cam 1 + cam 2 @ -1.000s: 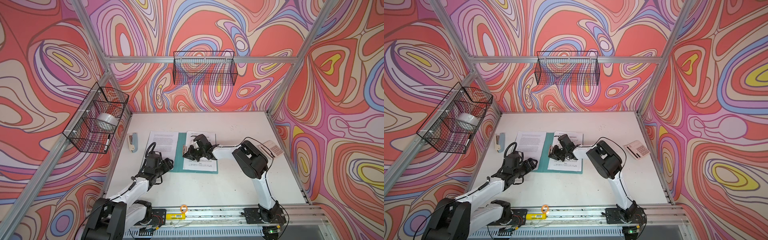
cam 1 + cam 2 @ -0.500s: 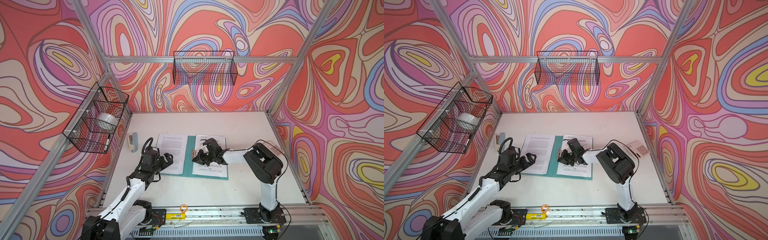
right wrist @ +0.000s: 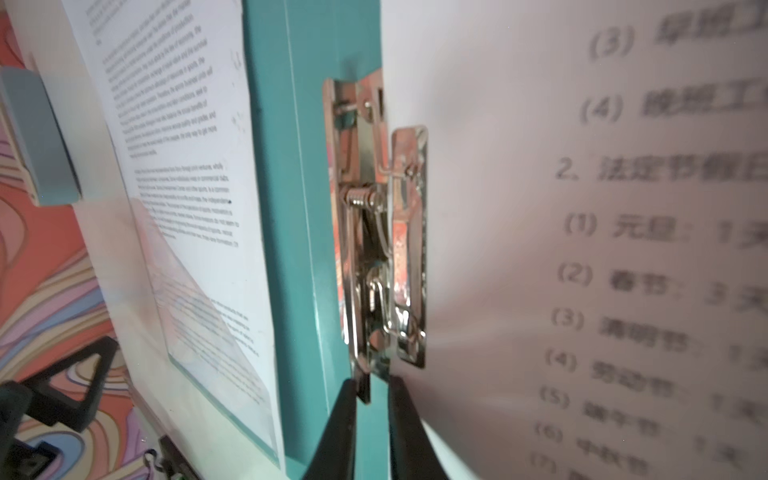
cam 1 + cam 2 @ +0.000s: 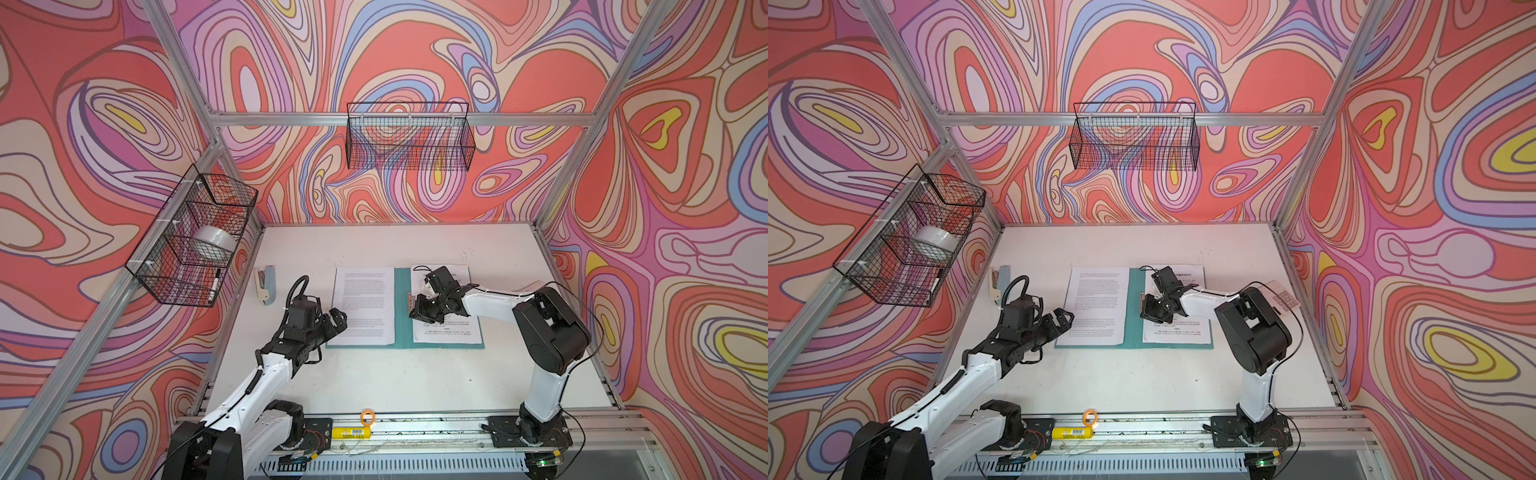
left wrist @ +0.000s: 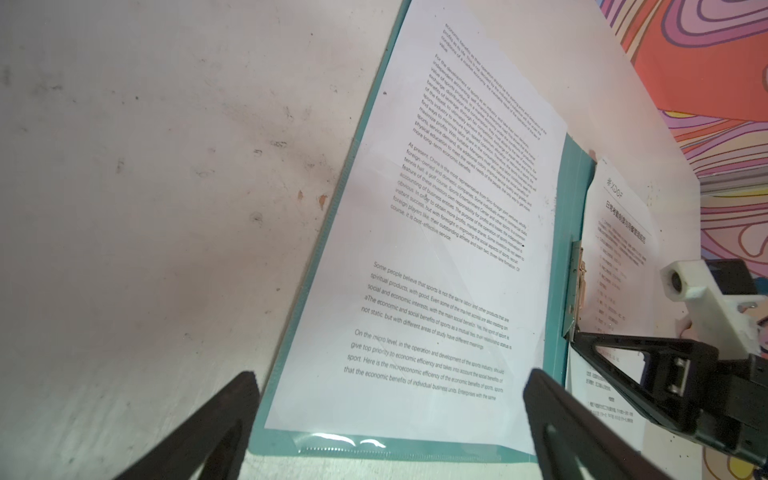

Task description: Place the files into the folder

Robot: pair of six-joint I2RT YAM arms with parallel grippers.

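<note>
Stapler (image 4: 266, 284) and calculator (image 4: 1285, 300) flank open folder (image 4: 402, 324).

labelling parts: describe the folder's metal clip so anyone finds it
On the table lies an open teal folder, a printed sheet on each half. The clip sits beside the spine at the inner edge of the right-hand sheet, the only shiny metal there.

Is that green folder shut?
No, the folder lies open flat, with a printed sheet on its left half.
</note>
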